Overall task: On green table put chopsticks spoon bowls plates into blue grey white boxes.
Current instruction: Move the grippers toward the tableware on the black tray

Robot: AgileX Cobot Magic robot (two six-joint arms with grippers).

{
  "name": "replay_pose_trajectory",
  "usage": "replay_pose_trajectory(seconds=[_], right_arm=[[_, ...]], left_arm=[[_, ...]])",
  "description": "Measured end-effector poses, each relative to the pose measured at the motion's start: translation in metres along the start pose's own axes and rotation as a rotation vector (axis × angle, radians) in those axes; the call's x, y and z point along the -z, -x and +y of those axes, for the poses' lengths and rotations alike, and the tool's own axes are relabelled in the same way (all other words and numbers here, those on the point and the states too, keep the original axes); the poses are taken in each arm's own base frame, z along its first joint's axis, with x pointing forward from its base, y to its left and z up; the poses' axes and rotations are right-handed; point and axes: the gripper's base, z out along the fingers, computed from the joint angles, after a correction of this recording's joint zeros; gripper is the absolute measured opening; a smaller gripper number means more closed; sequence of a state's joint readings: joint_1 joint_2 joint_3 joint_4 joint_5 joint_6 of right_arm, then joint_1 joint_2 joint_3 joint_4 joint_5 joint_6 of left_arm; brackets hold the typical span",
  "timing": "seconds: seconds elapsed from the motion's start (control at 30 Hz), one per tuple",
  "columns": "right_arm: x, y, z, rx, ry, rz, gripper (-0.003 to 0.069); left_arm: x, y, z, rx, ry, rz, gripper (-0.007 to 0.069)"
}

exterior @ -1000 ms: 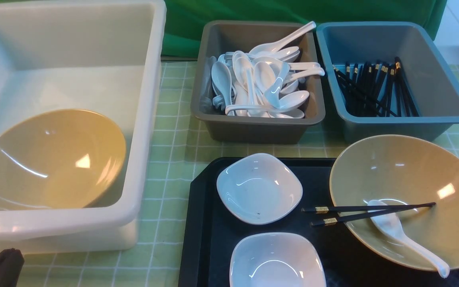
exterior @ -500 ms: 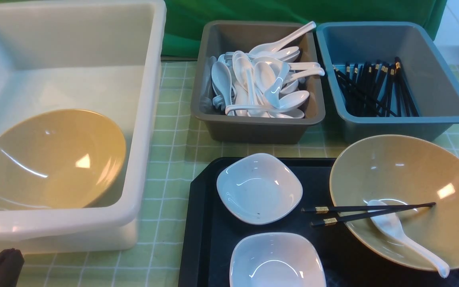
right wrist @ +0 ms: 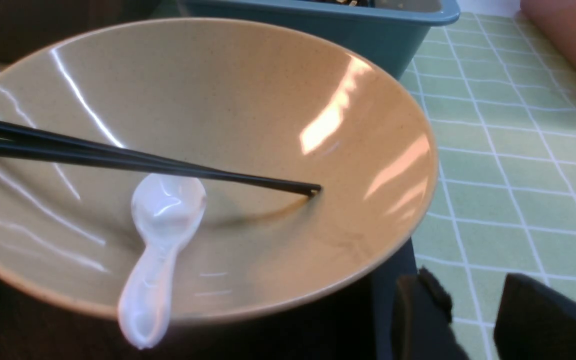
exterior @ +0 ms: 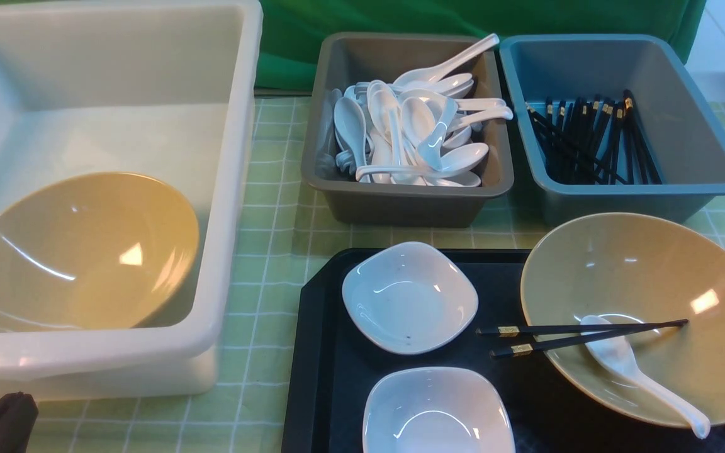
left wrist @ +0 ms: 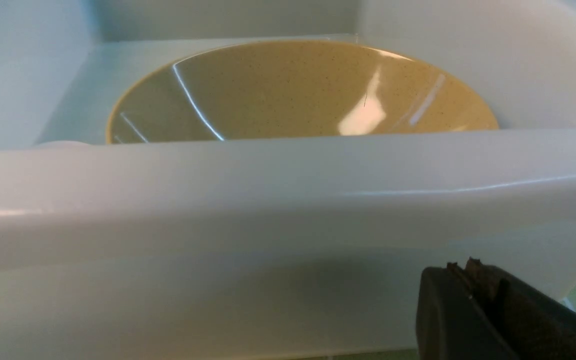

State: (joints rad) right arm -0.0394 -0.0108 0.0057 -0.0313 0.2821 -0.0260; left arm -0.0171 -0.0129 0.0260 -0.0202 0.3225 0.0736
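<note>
On the black tray a tan bowl (exterior: 652,270) holds a pair of black chopsticks (exterior: 564,336) and a white spoon (exterior: 627,368). Two white plates (exterior: 410,296) (exterior: 438,412) sit left of it. A second tan bowl (exterior: 79,251) leans inside the white box (exterior: 236,189). The grey box (exterior: 400,204) is full of spoons, and the blue box (exterior: 683,126) holds chopsticks. My left gripper (left wrist: 468,267) is shut and empty, low outside the white box's near wall (left wrist: 268,190). My right gripper (right wrist: 473,295) is open and empty beside the bowl's rim (right wrist: 393,240), above the green table (right wrist: 518,150).
The black tray (exterior: 331,352) lies on the green table (exterior: 274,251) in front of the grey and blue boxes. A dark green backdrop (exterior: 287,38) hangs behind them. A pinkish object (right wrist: 568,35) stands at the table's far right.
</note>
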Motion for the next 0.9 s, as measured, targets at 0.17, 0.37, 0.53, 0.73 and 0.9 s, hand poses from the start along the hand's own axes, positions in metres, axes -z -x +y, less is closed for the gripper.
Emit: replay_pose_trajectory(seconds=[0.17, 0.37, 0.53, 0.73, 0.9], right_arm=[[0.0, 0.0, 0.0, 0.0, 0.0, 0.0, 0.0236], [-0.002, 0.006, 0.0, -0.003, -0.003, -0.109, 0.0236], [0.0, 0.017, -0.001, -0.004, -0.006, -0.24, 0.0236], [0.003, 0.027, -0.001, -0.052, 0.0, -0.359, 0.0236], [0.012, 0.045, -0.001, -0.261, 0.062, -0.572, 0.0236]], left_arm=[[0.0, 0.002, 0.0, 0.001, 0.001, -0.02, -0.0002], [0.001, 0.016, 0.0, 0.071, -0.004, -0.179, -0.0002], [0.002, 0.021, 0.001, 0.1, -0.003, -0.239, -0.0002], [0.005, 0.03, 0.002, 0.188, -0.004, -0.342, -0.0002], [0.015, 0.049, 0.011, 0.496, -0.025, -0.593, -0.0002]])
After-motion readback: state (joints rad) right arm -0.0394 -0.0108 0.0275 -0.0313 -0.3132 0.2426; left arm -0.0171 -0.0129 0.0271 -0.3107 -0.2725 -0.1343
